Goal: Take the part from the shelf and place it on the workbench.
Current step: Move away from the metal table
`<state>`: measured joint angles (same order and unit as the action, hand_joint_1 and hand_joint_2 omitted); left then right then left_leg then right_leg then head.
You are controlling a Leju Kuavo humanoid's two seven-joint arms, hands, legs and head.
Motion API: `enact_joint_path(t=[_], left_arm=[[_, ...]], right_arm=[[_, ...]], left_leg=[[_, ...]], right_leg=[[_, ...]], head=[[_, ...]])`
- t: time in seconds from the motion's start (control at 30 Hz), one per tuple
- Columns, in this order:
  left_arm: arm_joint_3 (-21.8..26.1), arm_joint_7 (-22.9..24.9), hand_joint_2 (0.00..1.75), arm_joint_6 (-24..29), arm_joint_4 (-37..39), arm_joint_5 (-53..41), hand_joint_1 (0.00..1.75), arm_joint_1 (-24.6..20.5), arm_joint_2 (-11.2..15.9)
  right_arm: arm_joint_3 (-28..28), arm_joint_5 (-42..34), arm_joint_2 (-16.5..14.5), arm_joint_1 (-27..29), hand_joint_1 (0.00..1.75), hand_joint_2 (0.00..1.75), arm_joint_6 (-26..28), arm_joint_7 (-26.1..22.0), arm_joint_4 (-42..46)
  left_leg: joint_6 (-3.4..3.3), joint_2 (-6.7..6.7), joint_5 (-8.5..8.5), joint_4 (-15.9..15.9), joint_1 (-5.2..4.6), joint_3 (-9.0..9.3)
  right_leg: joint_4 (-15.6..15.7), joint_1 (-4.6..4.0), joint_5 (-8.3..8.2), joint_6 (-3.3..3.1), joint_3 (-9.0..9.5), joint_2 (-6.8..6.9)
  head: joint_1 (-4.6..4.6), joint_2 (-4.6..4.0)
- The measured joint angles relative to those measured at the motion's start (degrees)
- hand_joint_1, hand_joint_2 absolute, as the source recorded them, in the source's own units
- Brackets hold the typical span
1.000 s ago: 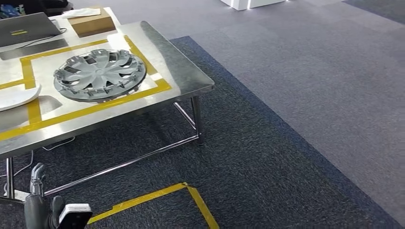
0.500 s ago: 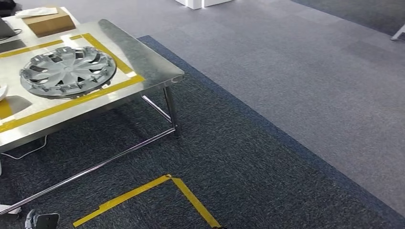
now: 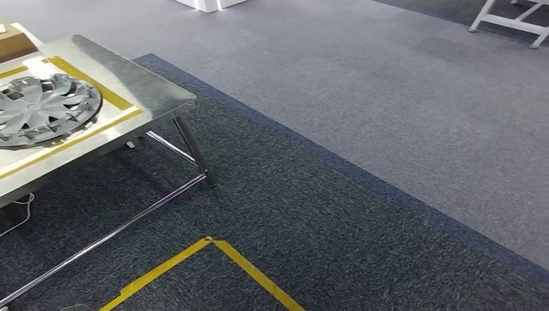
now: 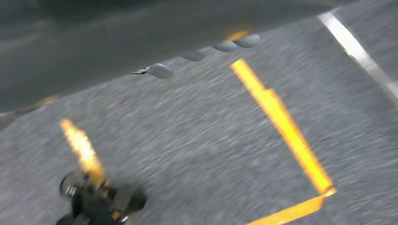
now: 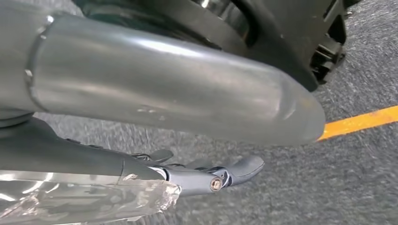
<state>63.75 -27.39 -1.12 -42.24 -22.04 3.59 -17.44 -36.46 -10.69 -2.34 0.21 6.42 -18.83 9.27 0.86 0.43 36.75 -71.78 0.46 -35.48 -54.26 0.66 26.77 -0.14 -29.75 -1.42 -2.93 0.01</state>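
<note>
Head view: the silver wheel cover (image 3: 44, 109) lies flat on the steel bench (image 3: 139, 91) at the left edge of the picture, inside a rectangle of yellow tape (image 3: 97, 84) stuck to the bench top. Part of the cover is cut off by the frame. A corner of a cardboard box (image 3: 13, 44) sits on the far end of the bench. The bench stands on dark blue carpet (image 3: 336, 220), where a corner of yellow floor tape (image 3: 213, 245) is marked out in front of it. Lighter grey carpet lies beyond, with a white frame (image 3: 511, 19) at the far right.

Left wrist view: the picture is blurred. The left robot hand (image 4: 202, 54) shows as grey fingertips (image 4: 159, 71) stretched out and apart over the carpet, with nothing in them. Yellow tape lines run across the floor below.

Right wrist view: the right robot hand (image 5: 206, 176) hangs over the carpet, its dark fingers (image 5: 244, 168) straight and holding nothing. A yellow tape line crosses the floor beyond it.
</note>
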Motion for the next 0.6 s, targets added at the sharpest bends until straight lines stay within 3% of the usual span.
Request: enact_joint_path(t=[0.03,0.07,0.13,0.2,0.27,0.3,0.37,0.43,0.5,0.53,0.6], left_arm=[[0.7,0.0,0.0,-0.2,1.2,0.0,0.0,-0.3,0.1],[1.3,0.0,0.0,-0.3,2.2,0.1,0.0,-0.6,0.2],[2.2,0.0,0.0,-0.4,3.8,0.1,0.0,-1.1,0.4],[3.0,-0.1,0.0,-0.4,5.3,0.0,0.0,-1.7,0.6],[3.5,-0.3,0.0,-0.3,6.5,-0.4,0.0,-2.1,0.7],[3.6,-0.5,0.0,-0.2,7.0,-0.6,0.0,-2.3,0.8],[3.9,-0.8,0.0,-0.1,7.9,-1.1,0.0,-2.7,0.9],[4.2,-1.2,0.0,0.2,8.7,-1.6,0.0,-2.9,1.0],[4.5,-1.6,0.0,0.8,9.5,-2.4,0.0,-3.0,1.2],[4.5,-1.8,0.0,1.1,9.9,-2.7,0.0,-3.1,1.3],[4.6,-2.2,0.0,1.5,10.7,-3.1,0.0,-3.4,1.4]], right_arm=[[0.0,0.0,-0.2,0.1,0.0,0.0,0.0,0.0,0.0],[0.1,0.0,-0.4,0.1,0.0,0.0,0.0,0.0,0.0],[0.2,0.0,-0.6,0.0,0.0,0.0,0.1,0.1,0.0],[0.3,0.0,-0.7,-0.2,0.0,0.0,0.4,0.2,0.0],[0.4,0.0,-0.8,-0.2,0.0,0.0,1.0,0.2,0.0],[0.5,0.0,-0.8,0.0,0.0,0.0,1.5,0.2,0.0],[0.6,0.0,-0.8,0.1,0.0,0.0,2.2,0.3,0.0],[0.6,0.0,-0.8,-0.1,0.0,0.0,3.1,0.4,0.0],[0.6,0.0,-0.9,-0.3,0.0,0.0,4.4,0.6,0.1],[0.6,0.0,-1.0,-0.2,0.0,0.0,5.2,0.7,0.1],[0.6,0.0,-1.0,-0.1,0.0,0.0,6.7,0.9,0.1]], left_leg=[[0.04,-0.06,-1.17,0.8,0.14,0.56],[0.08,-0.33,-3.15,3.8,0.35,2.1],[0.16,-2.69,-6.54,11.4,0.86,5.84],[-0.1,-4.55,-7.22,15.0,1.02,7.21],[-0.89,-3.78,-7.22,15.1,0.78,6.9],[-1.37,-3.11,-7.45,15.2,0.72,6.83],[-2.29,-1.7,-8.0,15.4,0.64,6.51],[-2.77,-0.09,-8.27,15.4,0.29,6.0],[-2.96,1.67,-8.4,15.3,-0.07,5.64],[-3.0,2.44,-8.43,15.3,-0.22,5.55],[-3.0,3.76,-8.44,15.3,-0.49,5.65]], right_leg=[[-0.3,0.03,-0.1,0.1,-0.28,-0.74],[-0.5,0.08,-0.15,0.23,-0.5,-1.47],[-1.3,0.08,-0.18,0.74,-1.11,-2.94],[-2.0,0.08,-0.39,1.58,-2.11,-4.22],[-2.1,0.32,-0.87,2.49,-3.01,-5.36],[-2.3,0.42,-0.77,2.8,-3.45,-5.1],[-5.6,0.38,1.46,3.13,-5.42,-2.59],[-13.2,0.27,5.73,3.23,-8.79,0.29],[-18.9,0.27,7.95,3.25,-10.79,1.04],[-18.7,0.26,7.48,3.16,-10.13,1.23],[-11.9,0.06,4.36,2.58,-5.43,2.47]], head=[[0.01,0.01],[0.01,0.01],[0.04,0.0],[0.04,0.0],[0.01,0.01],[-0.01,0.01],[-0.43,0.01],[-0.84,0.01],[-0.86,0.01],[-0.86,0.01],[-0.86,0.02]])
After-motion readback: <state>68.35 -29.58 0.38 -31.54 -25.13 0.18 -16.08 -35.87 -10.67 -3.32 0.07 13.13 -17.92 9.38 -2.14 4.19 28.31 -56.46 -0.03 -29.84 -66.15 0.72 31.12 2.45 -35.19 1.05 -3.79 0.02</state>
